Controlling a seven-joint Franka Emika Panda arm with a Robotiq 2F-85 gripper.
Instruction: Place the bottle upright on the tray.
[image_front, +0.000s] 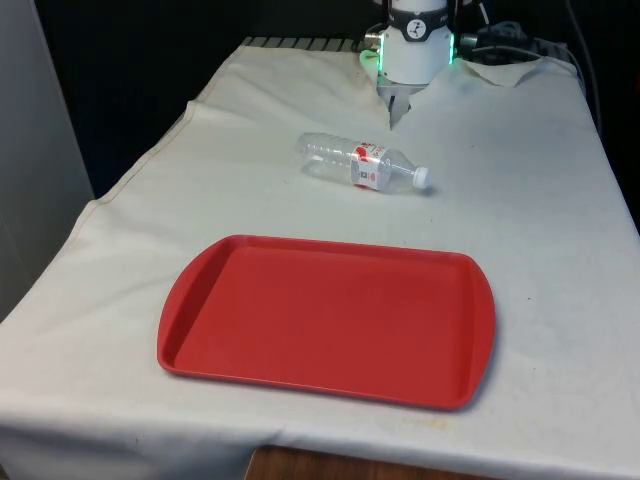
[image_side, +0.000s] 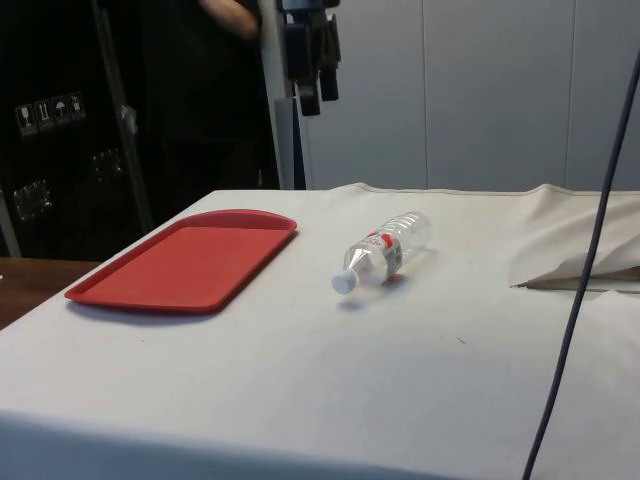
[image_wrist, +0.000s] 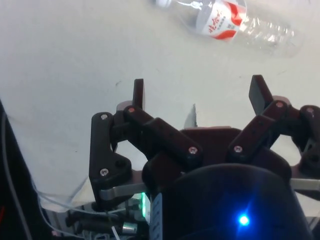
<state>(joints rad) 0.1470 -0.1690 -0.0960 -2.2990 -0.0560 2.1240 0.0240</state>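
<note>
My gripper (image_wrist: 199, 92) hangs raised above the table, fingers pointing down, holding nothing. In the wrist view my two fingers (image_wrist: 138, 93) stand wide apart, with bare cloth showing between them. In the side view my gripper (image_side: 312, 70) sits high, well clear of the surface. In the front view my wrist is at the table's far end, fingers (image_front: 397, 106) well above the cloth.

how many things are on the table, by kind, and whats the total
bottle: 1, clear plastic with a white cap and red label, lying on its side on the cloth
tray: 1, red, nothing on it
total: 2
</note>
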